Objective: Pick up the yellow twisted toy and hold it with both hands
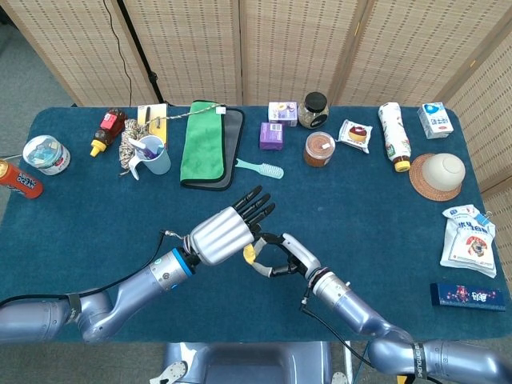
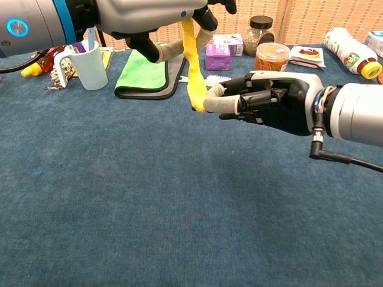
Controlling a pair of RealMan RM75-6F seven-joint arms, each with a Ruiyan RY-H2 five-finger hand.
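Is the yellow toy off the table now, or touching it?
Off the table: the yellow toy hangs between the left hand and right hand.

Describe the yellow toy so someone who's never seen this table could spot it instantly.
Look at the near middle of the blue table, where the left hand and right hand meet. Hanging between them is the yellow twisted toy, the only thing held off the cloth.

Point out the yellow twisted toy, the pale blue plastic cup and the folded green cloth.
yellow twisted toy (image 2: pixel 192 72): chest view, middle of the strip hanging between the two hands.
pale blue plastic cup (image 2: pixel 91 69): chest view, front of its wall.
folded green cloth (image 1: pixel 204 144): head view, centre of its top face.
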